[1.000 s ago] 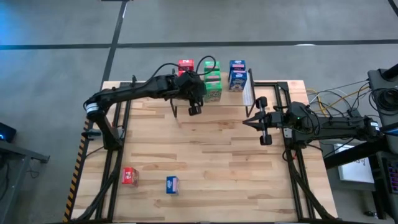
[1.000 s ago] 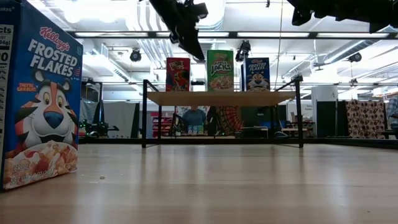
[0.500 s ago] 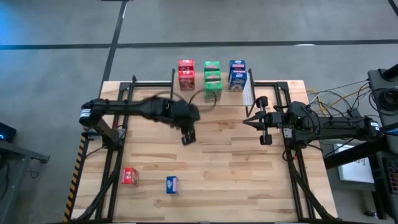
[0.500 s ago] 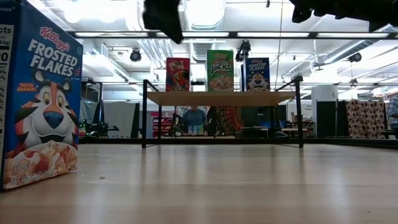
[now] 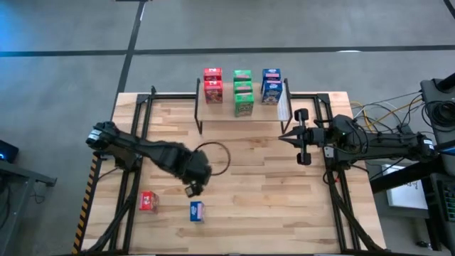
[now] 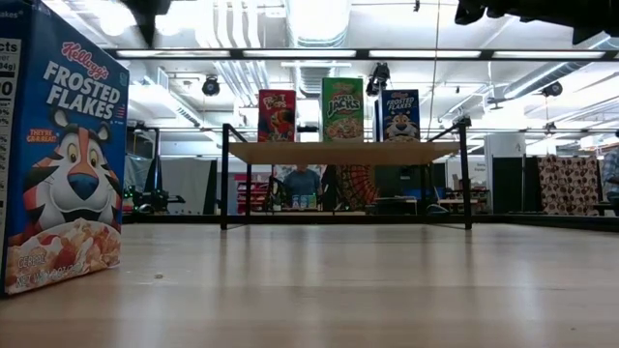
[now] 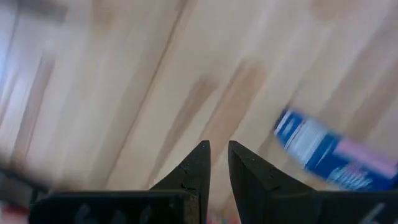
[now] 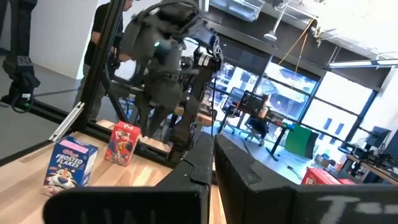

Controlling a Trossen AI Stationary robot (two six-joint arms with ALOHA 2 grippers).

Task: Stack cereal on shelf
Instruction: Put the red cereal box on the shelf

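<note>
Wooden tabletop [image 5: 249,178] carries two loose boxes at its near edge; the others stand on the shelf [image 5: 242,117]. Our left pincer [image 5: 192,189], fingers nearly together and empty, is still well above the table, short of the blue box [image 5: 197,210]. We should spread it, square up w/ the box, then clamp. Right pincer [image 5: 286,136] waits together.

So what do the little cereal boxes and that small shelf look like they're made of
The cereal boxes look like printed cardboard with a slightly glossy finish: flat faces, sharp folded edges, bright brand artwork. The shelf seems to have a light, matte wooden plank top on thin black legs, probably painted metal.
</note>
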